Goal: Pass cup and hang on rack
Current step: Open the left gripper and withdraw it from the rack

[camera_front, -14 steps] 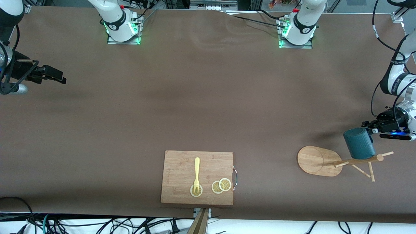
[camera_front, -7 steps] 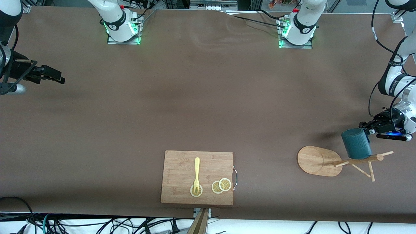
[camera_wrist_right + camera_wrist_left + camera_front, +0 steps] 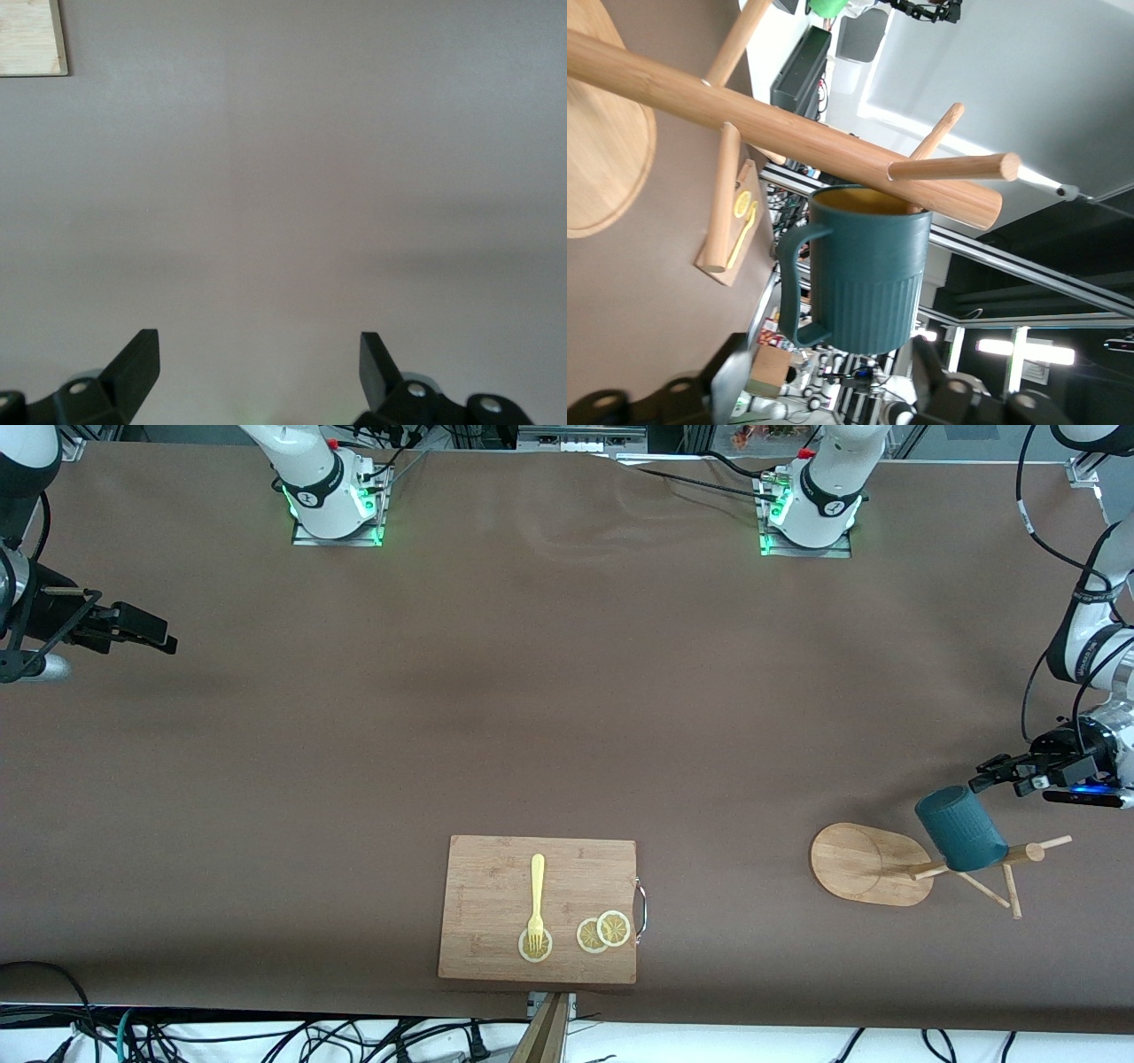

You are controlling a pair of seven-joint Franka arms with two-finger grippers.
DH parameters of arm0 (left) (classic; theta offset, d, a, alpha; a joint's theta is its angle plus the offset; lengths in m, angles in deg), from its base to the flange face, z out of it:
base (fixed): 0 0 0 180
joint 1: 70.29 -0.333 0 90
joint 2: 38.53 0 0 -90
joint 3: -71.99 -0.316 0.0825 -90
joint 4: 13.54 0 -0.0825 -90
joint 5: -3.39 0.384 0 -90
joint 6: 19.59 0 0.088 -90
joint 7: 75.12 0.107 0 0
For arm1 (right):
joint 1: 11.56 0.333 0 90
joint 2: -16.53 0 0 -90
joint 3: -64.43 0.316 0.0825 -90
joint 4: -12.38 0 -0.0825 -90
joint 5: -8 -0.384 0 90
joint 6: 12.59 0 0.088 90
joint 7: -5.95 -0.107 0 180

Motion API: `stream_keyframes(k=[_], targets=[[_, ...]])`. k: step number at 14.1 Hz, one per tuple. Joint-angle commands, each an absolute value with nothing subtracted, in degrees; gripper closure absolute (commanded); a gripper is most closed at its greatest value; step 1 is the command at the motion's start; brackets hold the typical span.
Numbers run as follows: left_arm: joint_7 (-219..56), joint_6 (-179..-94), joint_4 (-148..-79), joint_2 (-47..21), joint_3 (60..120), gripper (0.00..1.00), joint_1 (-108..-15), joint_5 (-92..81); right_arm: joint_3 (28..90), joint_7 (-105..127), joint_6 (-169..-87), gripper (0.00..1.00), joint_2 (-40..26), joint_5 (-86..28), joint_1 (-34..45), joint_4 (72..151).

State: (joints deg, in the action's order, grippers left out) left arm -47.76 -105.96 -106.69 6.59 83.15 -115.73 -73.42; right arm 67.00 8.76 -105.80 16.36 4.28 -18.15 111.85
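Hanging on the rack (image 3: pixel 873 864), the cup (image 3: pixel 959 829) sits tilted against the pole, its mouth turned to a peg (image 3: pixel 952 168), at the left arm's end of the table. Left gripper (image 3: pixel 992 772) hovers just beside the cup, fingers spread wide, clear of it. Right gripper (image 3: pixel 146 631) waits at the right arm's end, jaws wide apart, holding nothing. Nearer the front camera lies the cutting board (image 3: pixel 496 877) with a fork (image 3: pixel 536 903) and lemon slices (image 3: pixel 603 931).
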Motion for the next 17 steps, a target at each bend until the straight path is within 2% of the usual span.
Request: stream_keyframes(k=[1, 4, 10, 13, 17], targets=[[-46.73, -104.5, -104.6, 5.34, 81.4, 0.0, -115.99, -66.17, 67.42, 9.03, -105.32, 0.0, 17.41, 4.74, -18.6, 112.14], [-46.64, -103.01, -105.3, -1.33, 81.05, 0.0, -116.87, -59.38, 67.42, 9.03, -105.32, 0.0, 17.32, 4.74, -18.6, 112.14], [-47.7, -101.24, -108.63, -23.28, 80.87, 0.0, -112.93, -40.15, 67.33, 9.21, -105.32, 0.0, 17.23, 4.74, -18.6, 112.14], [-48.31, -102.47, -109.08, -34.81, 80.87, 0.0, -105.74, -28.72, 67.33, 9.12, -105.32, 0.0, 17.23, 4.74, -18.6, 112.14], [-61.99, -103.97, -110.21, -44.49, 80.87, 0.0, -90.89, -10.89, 67.33, 9.21, -105.32, 0.0, 17.23, 4.74, -18.6, 112.05]])
